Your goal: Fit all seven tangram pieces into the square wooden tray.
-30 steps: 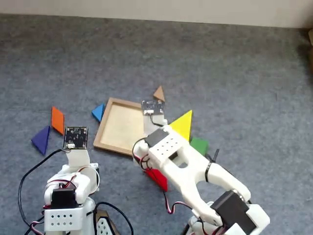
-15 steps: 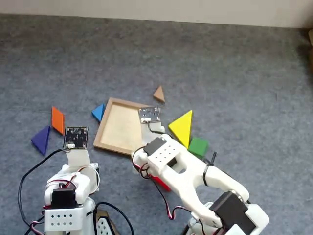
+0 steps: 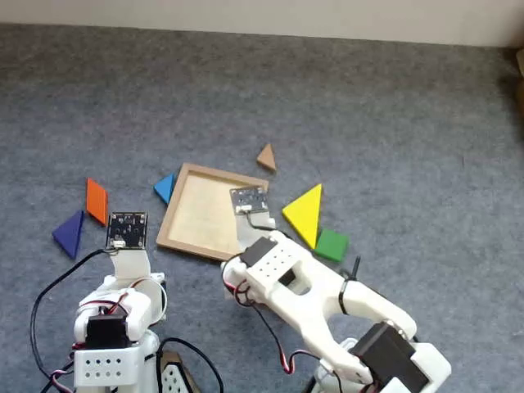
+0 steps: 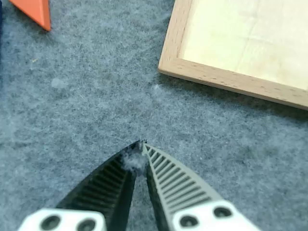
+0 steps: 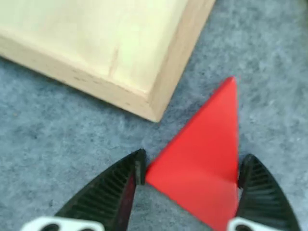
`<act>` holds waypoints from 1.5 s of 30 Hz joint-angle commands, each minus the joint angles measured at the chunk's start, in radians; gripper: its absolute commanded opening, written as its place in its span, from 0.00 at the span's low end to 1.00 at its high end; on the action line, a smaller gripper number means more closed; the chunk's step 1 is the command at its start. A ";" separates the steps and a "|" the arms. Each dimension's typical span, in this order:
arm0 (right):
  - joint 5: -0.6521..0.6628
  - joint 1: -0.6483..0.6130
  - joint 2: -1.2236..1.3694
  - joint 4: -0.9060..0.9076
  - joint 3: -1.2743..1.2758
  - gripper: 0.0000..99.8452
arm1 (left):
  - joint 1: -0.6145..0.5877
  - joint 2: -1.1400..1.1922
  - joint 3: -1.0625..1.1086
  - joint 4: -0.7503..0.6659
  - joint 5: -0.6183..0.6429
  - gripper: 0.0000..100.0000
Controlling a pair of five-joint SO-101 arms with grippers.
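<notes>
The square wooden tray [image 3: 221,173] lies empty at mid-table. My right gripper [image 5: 190,166] is open just off a corner of the tray [image 5: 178,57], low over the carpet. Its two fingers straddle the red triangle [image 5: 207,144], close against that piece's edges. My left gripper [image 4: 139,145] is shut on nothing, hovering over bare carpet a little short of the tray's rim [image 4: 216,79]. Around the tray lie the yellow triangle [image 3: 306,213], green square [image 3: 332,244], small brown triangle [image 3: 266,157], blue piece [image 3: 165,187], orange parallelogram [image 3: 97,201] and purple triangle [image 3: 70,232].
The right arm [image 3: 303,286] stretches across the tray's near right corner. The left arm [image 3: 123,278] stands at the front left. Grey carpet spreads wide behind the tray and to the far right. A corner of the orange piece [image 4: 33,9] lies left of the tray.
The right arm has drawn back from over the tray's right side toward the front, and the red triangle is now hidden beneath it in the high view. The left arm stayed still.
</notes>
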 commanded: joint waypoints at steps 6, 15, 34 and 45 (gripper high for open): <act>0.014 -0.045 -0.041 0.001 -0.001 0.30 | -0.012 -0.047 0.019 0.005 -0.005 0.00; 0.055 -0.044 -0.041 0.071 0.001 0.32 | -0.012 -0.047 0.019 0.005 -0.005 0.00; 0.152 -0.048 -0.042 0.130 0.005 0.40 | -0.012 -0.047 0.019 0.005 -0.005 0.00; 0.219 -0.058 -0.056 0.274 -0.015 0.40 | -0.012 -0.047 0.019 0.005 -0.005 0.00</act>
